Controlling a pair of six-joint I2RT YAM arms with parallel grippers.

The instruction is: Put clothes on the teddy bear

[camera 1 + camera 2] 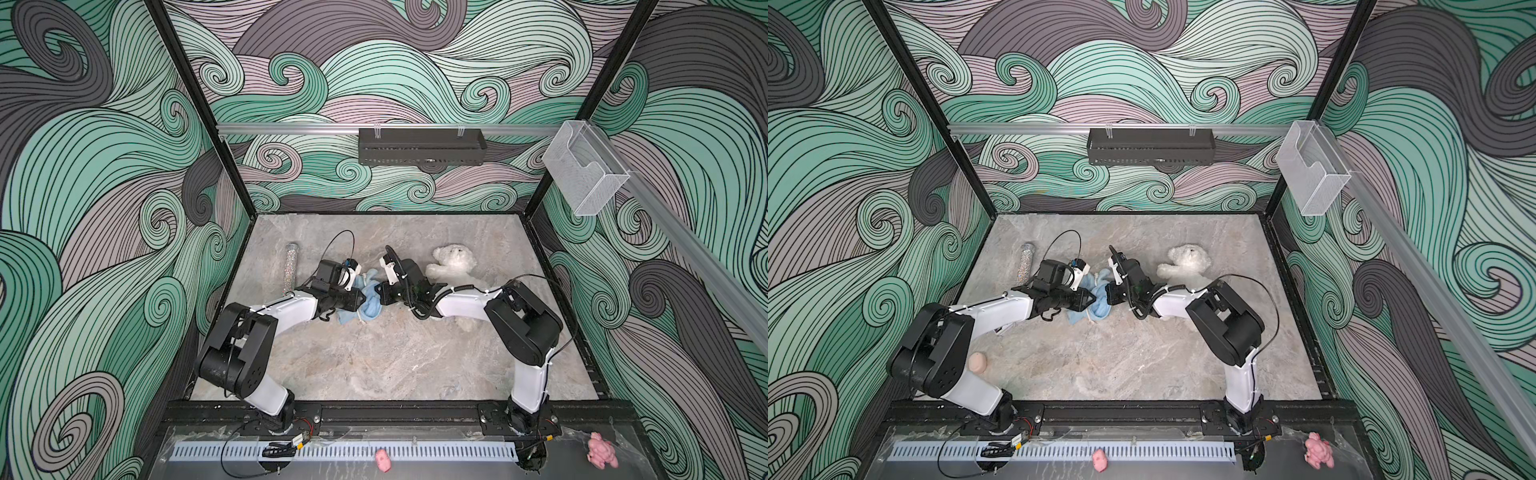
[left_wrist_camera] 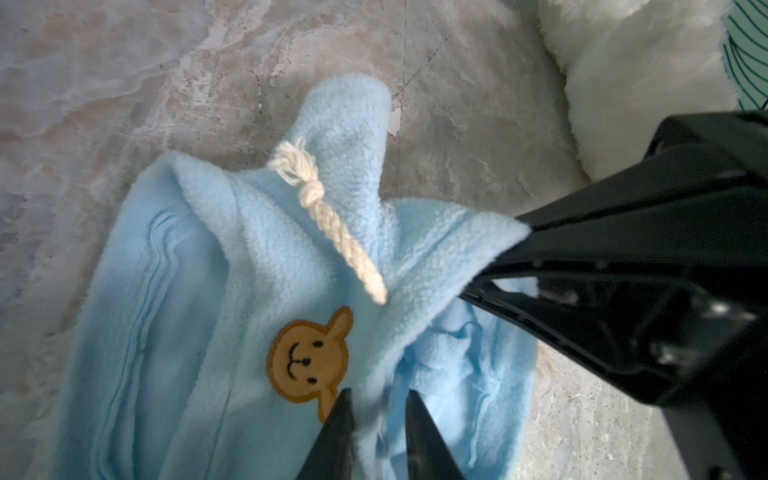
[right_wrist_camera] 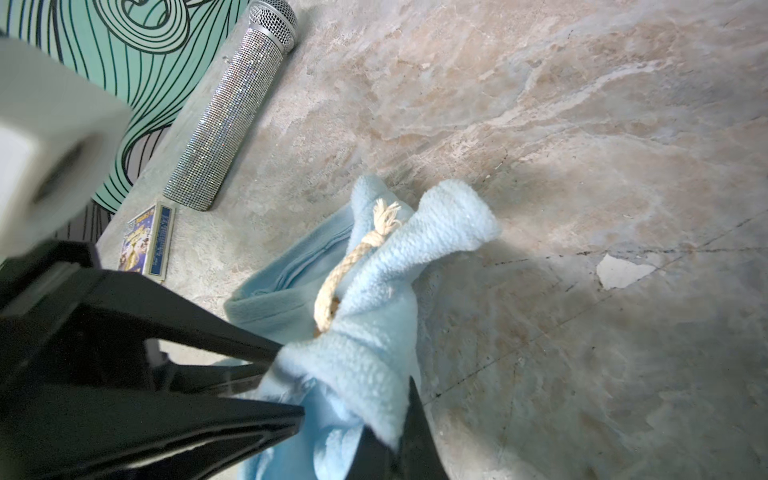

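Fleece needed handling first: the right end effector (image 2: 498, 266) pinched a corner of the blue hoodie (image 1: 371, 305), and the left end effector (image 2: 376, 395) stood slightly spread (cloth loose between). The teddy bear (image 1: 453, 262) lay undressed, right of centre on the desk (image 1: 374, 365); the hoodie's opening wanted stretching wide before carrying it over.

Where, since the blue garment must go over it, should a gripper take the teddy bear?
Probably its stubby arm, sticking out from the teddy bear toward the middle of the table: narrow, free, lying flat. Come from above on that side; the right robot arm crosses over its lower body.
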